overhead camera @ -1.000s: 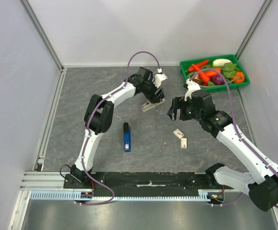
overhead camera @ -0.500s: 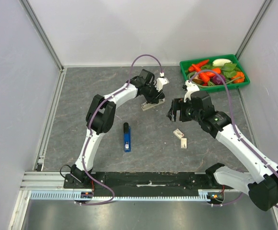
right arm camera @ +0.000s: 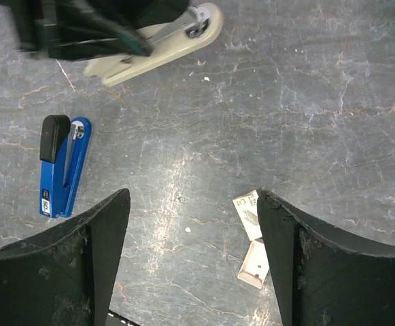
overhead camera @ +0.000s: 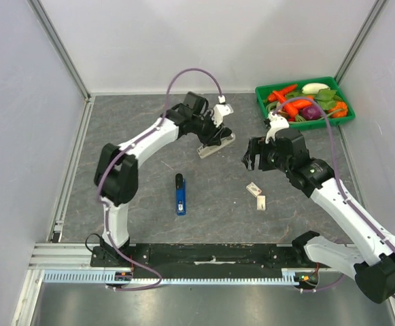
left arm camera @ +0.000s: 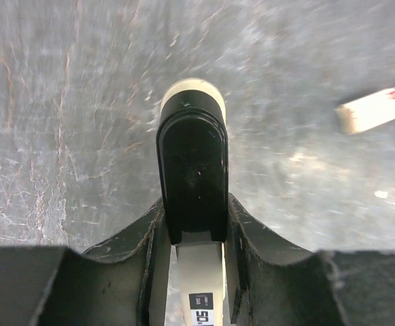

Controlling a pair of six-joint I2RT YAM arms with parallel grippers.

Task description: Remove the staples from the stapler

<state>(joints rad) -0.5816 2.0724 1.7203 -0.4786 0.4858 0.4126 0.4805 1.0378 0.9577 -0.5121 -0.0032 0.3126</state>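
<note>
A: Top view. Where is the cream stapler (overhead camera: 228, 141)?
B: Mid-table (overhead camera: 115, 156), toward the far side, under the left gripper (overhead camera: 213, 138). It lies slanted, with its head toward the green tray (overhead camera: 260, 102) in the far right corner.

A: Anything else on the surface?
B: A blue stapler (overhead camera: 180, 195) lies flat, nearer the arm bases and apart from the cream one. Two small boxes (overhead camera: 256, 194) lie just beside each other below the right gripper (overhead camera: 253, 155), which hangs above the table between the cream stapler and the tray.

A: Left wrist view. What of the grip?
B: The left fingers (left arm camera: 149, 234) are clamped on the cream stapler from both sides. Its black top points away from the camera, and the cream base rim shows past the tip. A pale box, blurred, sits at the right edge of the view.

A: Right wrist view?
B: The right fingers (right arm camera: 95, 255) are spread wide with nothing between them, only bare table. The blue stapler is at left, the boxes by the right finger. At the top, the cream stapler seems hinged open, a metal rail raised off its base, though the left gripper hides the rear part.
</note>
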